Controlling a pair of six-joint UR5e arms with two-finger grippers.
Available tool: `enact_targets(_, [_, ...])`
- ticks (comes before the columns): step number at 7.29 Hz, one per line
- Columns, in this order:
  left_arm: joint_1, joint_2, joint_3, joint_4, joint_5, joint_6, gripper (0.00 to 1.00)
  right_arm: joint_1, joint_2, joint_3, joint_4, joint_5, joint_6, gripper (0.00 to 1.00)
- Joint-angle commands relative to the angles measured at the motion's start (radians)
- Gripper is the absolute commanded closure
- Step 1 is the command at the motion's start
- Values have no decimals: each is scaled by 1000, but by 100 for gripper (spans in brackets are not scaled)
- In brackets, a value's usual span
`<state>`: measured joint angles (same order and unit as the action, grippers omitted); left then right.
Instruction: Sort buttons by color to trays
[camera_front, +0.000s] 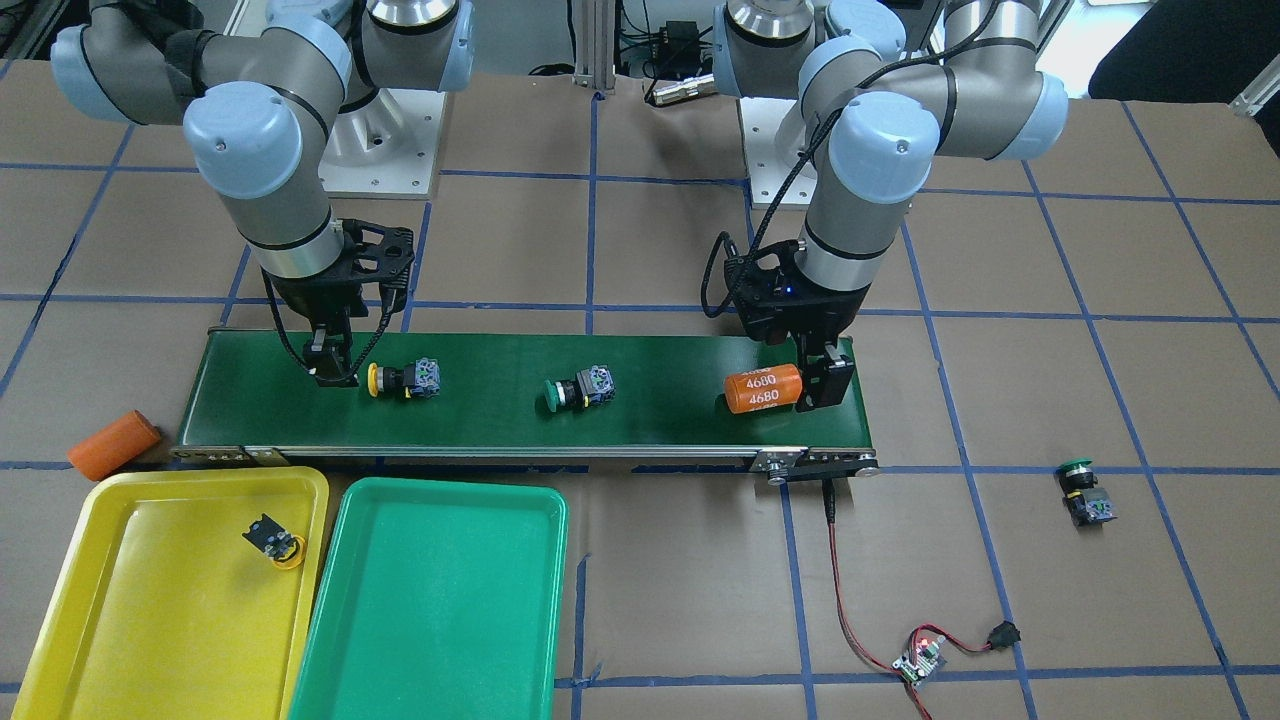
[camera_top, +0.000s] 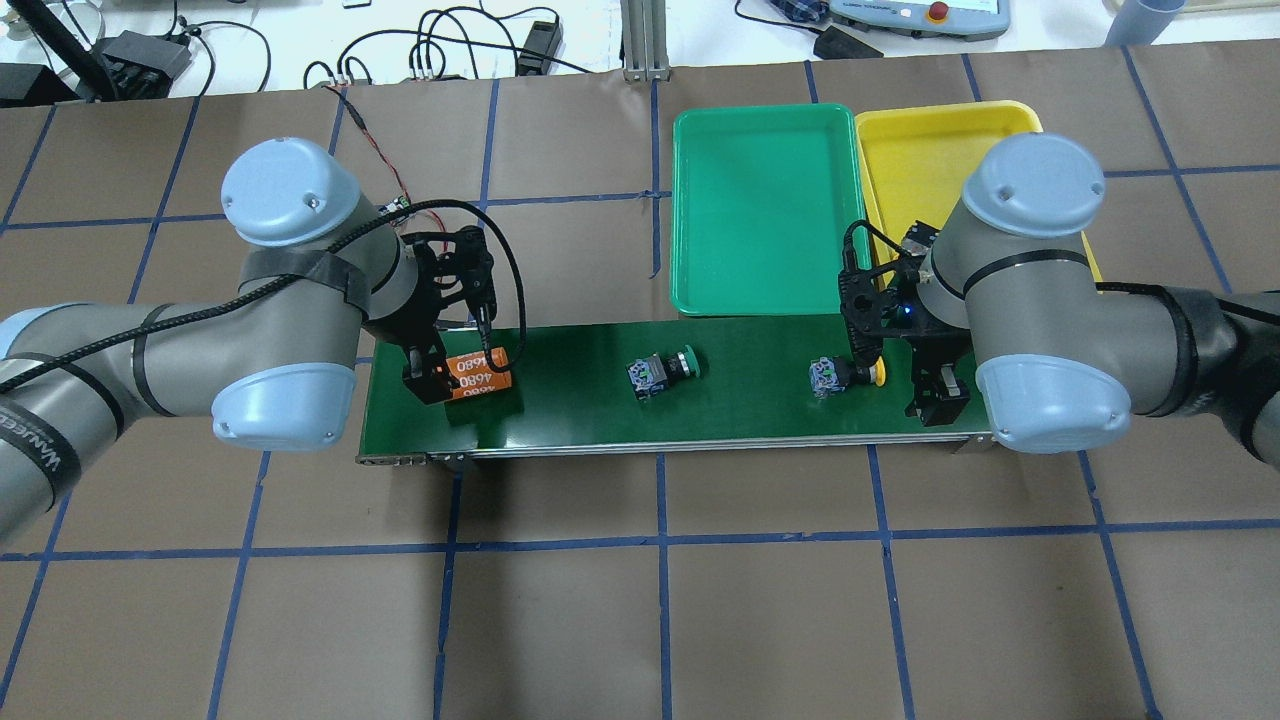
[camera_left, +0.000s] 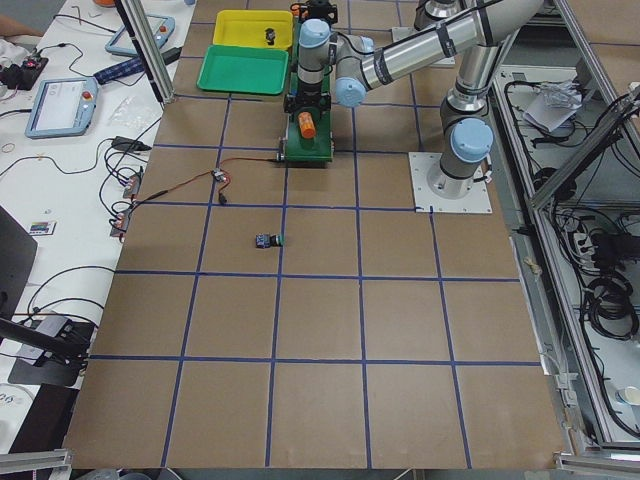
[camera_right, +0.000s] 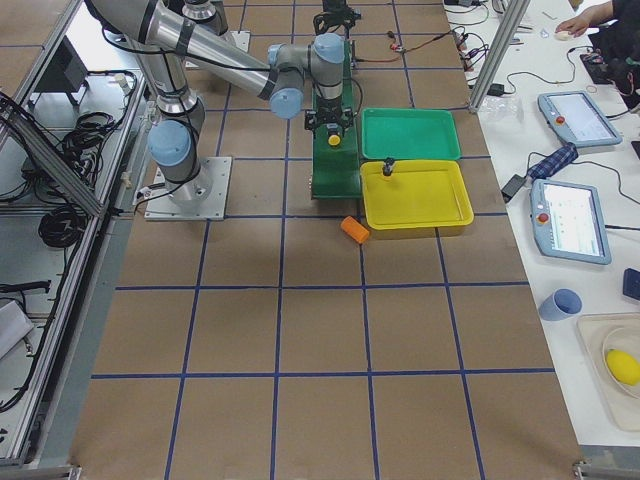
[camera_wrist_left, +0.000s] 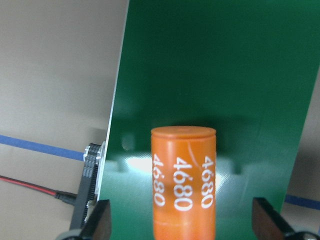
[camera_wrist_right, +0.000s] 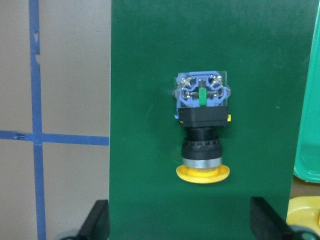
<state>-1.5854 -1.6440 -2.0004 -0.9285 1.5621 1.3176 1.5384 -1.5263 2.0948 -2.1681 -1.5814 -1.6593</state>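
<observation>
You have the yellow button (camera_front: 403, 380) lying on the belt (camera_front: 650, 425), long axis along it, cap toward the wide-open right hand (camera_front: 333, 370). Left hand (camera_front: 818, 385) wide, over the cylinder (camera_front: 762, 389). Surface (camera_front: 650, 240) brown, blue-taped.

the right arm (camera_top: 1040, 290) hides part of the yellow tray (camera_top: 1000, 115) in the overhead view; the orange cylinder (camera_wrist_left: 183, 185) runs off the left wrist view's bottom edge.

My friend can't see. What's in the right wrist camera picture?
A yellow button lies on its side on the green belt, cap pointing toward the right gripper, whose open jaws show at the bottom corners. Brown table with blue tape is left.
</observation>
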Motion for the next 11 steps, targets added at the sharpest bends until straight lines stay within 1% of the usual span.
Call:
enact_targets(1, [237, -20, 93, -52, -4, -35, 0, 0, 17, 2, -24, 7, 3, 0])
enact_targets(2, [401, -70, 127, -53, -46, -125, 0, 0, 44, 1, -59, 4, 3, 0])
enact_targets(3, [477, -142, 178, -49, -104, -158, 0, 0, 67, 4, -73, 6, 1, 0])
enact_targets(4, [517, -216, 236, -56, -81, -245, 0, 0, 67, 5, -72, 3, 3, 0])
enact_targets(5, [562, -284, 255, -67, -64, -440, 0, 2, 71, 7, -72, 7, 1, 2])
enact_targets(6, [590, -343, 290, -43, -45, -464, 0, 2, 71, 27, -75, 14, 1, 2])
enact_targets(7, [596, -420, 374, -38, -25, -626, 0, 2, 69, 33, -88, 12, 3, 2])
enact_targets(8, [597, -456, 418, -70, -17, -875, 0, 2, 71, 33, -90, 12, 1, 2])
enact_targets(9, [598, -473, 422, -97, -14, -926, 0, 2, 71, 33, -91, 12, 1, 6])
enact_targets(10, [596, -487, 420, -98, -14, -989, 0, 2, 71, 31, -90, 12, -2, 12])
enact_targets(11, [596, -500, 422, -98, -14, -1015, 0, 2, 71, 30, -98, 6, -17, 46])
